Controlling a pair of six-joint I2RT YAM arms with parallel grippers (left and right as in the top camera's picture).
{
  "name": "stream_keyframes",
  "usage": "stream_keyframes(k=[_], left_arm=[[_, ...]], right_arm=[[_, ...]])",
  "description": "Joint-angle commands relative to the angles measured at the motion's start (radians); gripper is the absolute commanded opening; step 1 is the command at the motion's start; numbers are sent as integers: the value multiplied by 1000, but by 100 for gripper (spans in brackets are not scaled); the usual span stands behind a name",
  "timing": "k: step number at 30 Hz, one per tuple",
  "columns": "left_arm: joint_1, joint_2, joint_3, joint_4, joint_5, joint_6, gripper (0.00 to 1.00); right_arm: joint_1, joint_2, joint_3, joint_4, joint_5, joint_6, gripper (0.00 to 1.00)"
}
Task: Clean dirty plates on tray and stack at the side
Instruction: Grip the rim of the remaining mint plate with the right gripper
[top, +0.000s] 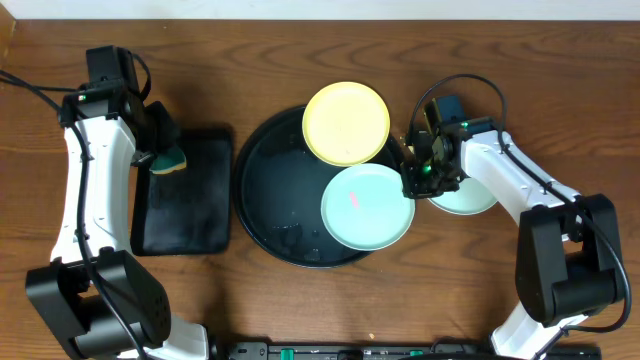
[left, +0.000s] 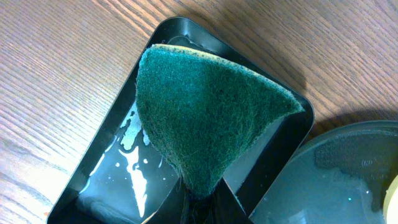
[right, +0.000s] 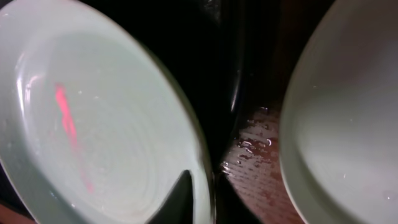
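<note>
My right pincer (top: 414, 178) was clamped on the edge of the dirty green plate (top: 368, 208). That plate lay on the right side of the big round tray (top: 270, 190) and had a red smear (right: 62, 112) on it. Just beside my pincer, off the tray, the other green plate (top: 470, 198) sat on the table (top: 300, 40). I think that one was done. The yellow plate (top: 346, 122) lay across the tray's far edge, so two were left. My left pincer (top: 163, 150) squeezed the sponge (left: 205, 112) over the small tray (top: 195, 200), well apart from the plates.

The brown wooden table (top: 300, 310) carries a round black tray (top: 262, 200) at its middle, with a rectangular tray (top: 195, 215) just left. A mint plate (top: 470, 203) lies just right of the round one, with water (right: 252, 149) on the wood between.
</note>
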Motion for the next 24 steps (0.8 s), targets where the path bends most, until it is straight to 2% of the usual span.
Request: stream_keyframes(k=[1, 7, 11, 16, 24], left_arm=[[2, -3, 20, -3, -13, -5, 8], [2, -3, 20, -3, -13, -5, 7], [2, -3, 20, -4, -13, -5, 7], [0, -3, 18, -16, -12, -5, 7], [-56, -3, 18, -45, -12, -5, 7]], right_arm=[[17, -8, 4, 0, -18, 8, 1], [106, -8, 32, 31, -77, 89, 1], [182, -6, 34, 127, -66, 276, 1], [252, -4, 33, 186, 53, 465, 1], [310, 47, 33, 203, 76, 502, 1]])
